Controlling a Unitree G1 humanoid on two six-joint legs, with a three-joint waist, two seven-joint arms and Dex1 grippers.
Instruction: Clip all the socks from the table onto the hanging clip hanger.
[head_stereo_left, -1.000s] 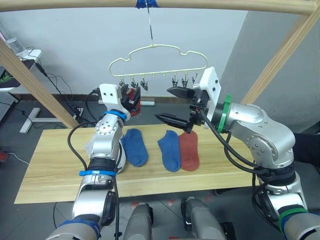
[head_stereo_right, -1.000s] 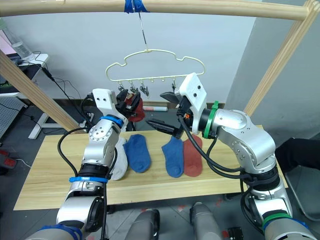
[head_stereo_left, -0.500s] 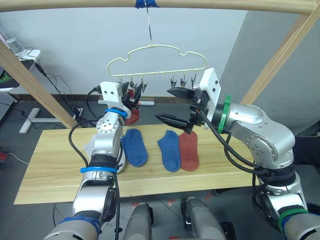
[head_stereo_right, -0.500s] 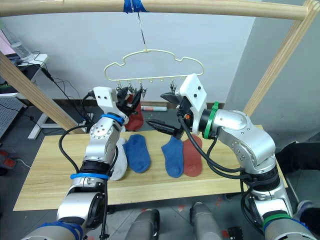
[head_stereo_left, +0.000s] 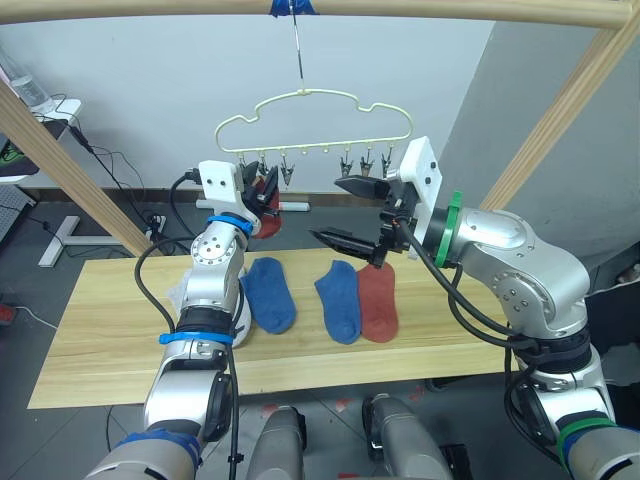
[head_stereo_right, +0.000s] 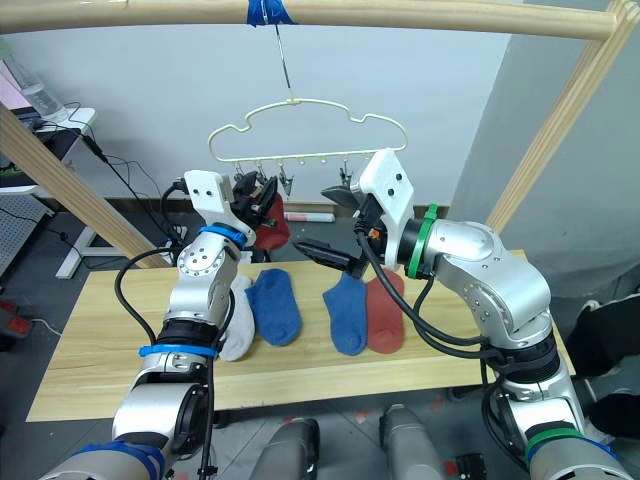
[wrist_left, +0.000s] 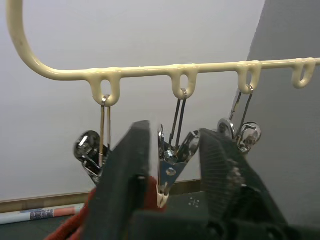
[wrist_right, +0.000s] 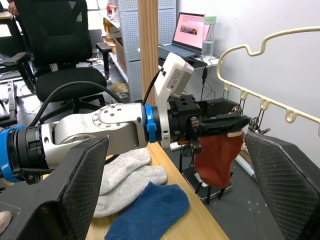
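The pale yellow clip hanger (head_stereo_left: 312, 118) hangs by its hook from the top pole. My left gripper (head_stereo_left: 262, 192) is raised under its left clips, partly open, with a rust red sock (head_stereo_left: 268, 216) hanging beside it (wrist_right: 215, 155). In the left wrist view a metal clip (wrist_left: 167, 170) hangs between its fingers. My right gripper (head_stereo_left: 352, 212) stands wide open beside the hanger's right clips, holding nothing. On the table (head_stereo_left: 110, 335) lie two blue socks (head_stereo_left: 270, 292) (head_stereo_left: 338, 298), a second rust red sock (head_stereo_left: 378, 300) and light grey socks (head_stereo_right: 236, 322) partly behind my left arm.
A round wooden pole frame surrounds the workspace: top pole (head_stereo_left: 430, 10), left slanted pole (head_stereo_left: 70, 165), right slanted pole (head_stereo_left: 565, 115). Bare table lies to the left and along the front edge. A black office chair (wrist_right: 55, 45) and a laptop (wrist_right: 187, 32) stand beyond the table.
My left gripper has edged slightly up toward the clips, and the hanger has swung a little to the left. The right arm has stayed put.
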